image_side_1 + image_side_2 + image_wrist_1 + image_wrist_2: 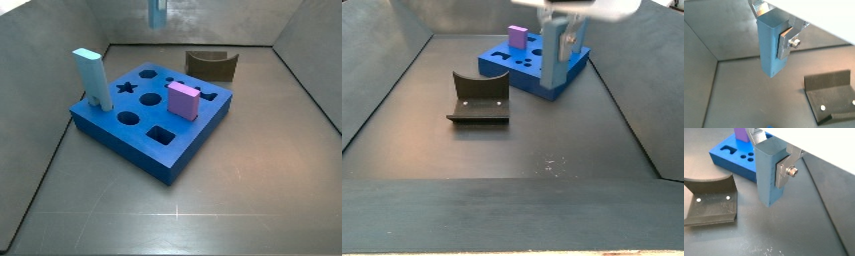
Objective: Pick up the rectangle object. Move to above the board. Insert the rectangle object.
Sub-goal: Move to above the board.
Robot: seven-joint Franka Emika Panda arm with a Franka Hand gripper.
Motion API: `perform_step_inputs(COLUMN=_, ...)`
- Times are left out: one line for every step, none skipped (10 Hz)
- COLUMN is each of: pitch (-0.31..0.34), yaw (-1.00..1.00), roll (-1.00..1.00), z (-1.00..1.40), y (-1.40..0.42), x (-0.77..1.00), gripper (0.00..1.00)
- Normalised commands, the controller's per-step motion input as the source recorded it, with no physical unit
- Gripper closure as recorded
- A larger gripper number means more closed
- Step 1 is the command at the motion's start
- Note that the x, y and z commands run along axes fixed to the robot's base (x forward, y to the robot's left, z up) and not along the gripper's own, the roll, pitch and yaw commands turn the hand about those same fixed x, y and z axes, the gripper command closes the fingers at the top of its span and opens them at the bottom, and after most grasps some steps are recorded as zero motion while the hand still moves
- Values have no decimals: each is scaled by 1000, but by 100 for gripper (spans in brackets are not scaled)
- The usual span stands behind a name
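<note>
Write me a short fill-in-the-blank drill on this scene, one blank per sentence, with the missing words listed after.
1. The gripper is shut on the ____ object, held clear of the floor.
2. The pink block stands in a hole of the ____.
3. The curved dark piece on the floor is the ____.
4. In a side view, the sky-blue bar stands ____ at the board's edge.

Missing words: rectangle; board; fixture; upright

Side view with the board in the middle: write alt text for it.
A thick bright blue square board with cut-out holes sits on a grey floor, with a sky-blue bar and a pink block standing in it. The gripper holds a slim grey-blue rectangular bar high behind it.
</note>
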Motion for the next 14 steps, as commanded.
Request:
perform_step_inputs(pitch=51, yaw=6, roll=111, z=1000, y=130, x=-106, gripper=100)
perform_step_inputs(pitch=68, yaw=-1, roll=96, z=1000, y=120, x=-97, gripper=100)
perform_step_inputs(pitch=81, yaw=-4, roll=90, z=1000, y=117, x=-93, gripper=100)
perform_step_inputs(pitch=105, yaw=-10, roll=72, z=1000, y=106, x=-76, gripper=100)
perform_step_inputs(pitch=112, yaw=-11, roll=63, z=1000, y=100, x=-68, gripper=100)
perform_step_inputs(pitch=124, yaw=-10, roll=38, z=1000, y=89, x=-48, gripper=100)
perform_step_inputs(pitch=125, yaw=-10, roll=30, z=1000, y=84, x=-41, gripper=100)
perform_step_inputs(pitch=127, yaw=-19, roll=26, z=747, y=54, x=-16, gripper=100)
perform_step_inputs(pitch=129, yaw=-22, roll=24, z=638, y=41, x=-9, gripper=100)
perform_step_inputs(pitch=135, yaw=-27, roll=21, z=423, y=25, x=-2, gripper=100)
perform_step_inputs(pitch=136, yaw=-32, roll=22, z=267, y=17, x=5, gripper=100)
perform_step_inputs(pitch=30, yaw=1000, roll=-60, z=-299, y=-1000, x=142, gripper=100)
perform_step_inputs(pitch=26, yaw=1000, roll=-56, z=-319, y=-1000, x=145, gripper=100)
perform_step_inputs(pitch=13, yaw=1000, roll=-53, z=-320, y=-1000, x=151, gripper=100)
